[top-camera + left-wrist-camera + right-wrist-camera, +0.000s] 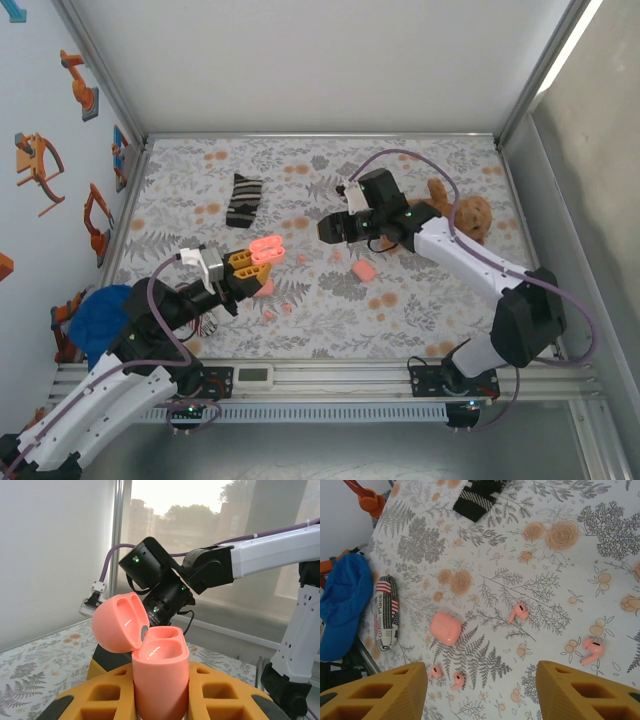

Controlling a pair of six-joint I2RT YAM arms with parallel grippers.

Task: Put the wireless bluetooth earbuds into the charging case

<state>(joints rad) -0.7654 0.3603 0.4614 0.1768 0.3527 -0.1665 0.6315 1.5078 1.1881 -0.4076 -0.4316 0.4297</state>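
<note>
Top view, earbuds: the small pink earbuds [287,308] lie loose on the floral cloth [400,300], below and between the two grippers and touching neither.
Top view, left gripper: the left gripper [250,262] is clamped on the charging case [265,249], which has its lid open and is held above the cloth.
Top view, right gripper: the right gripper [322,230] is near the case on its right, apart from it, with nothing in its jaws.
Top view, arms: the left arm reaches up and rightward from the lower left. The right arm bends in from the lower right, its forearm pointing left past a teddy bear [468,215].
Left wrist view, case: it stands upright between the yellow fingers [95,697], lid tipped back, two wells showing.
Left wrist view, right arm: its black wrist hangs just beyond the lid.
Right wrist view, earbuds: four lie on the cloth below. Two are near the finger at the picture's left, beside a closed case [445,628], and two are farther out.
Right wrist view, gripper: the yellow fingers [390,692] stand wide apart, grasping nothing, above the cloth.
</note>
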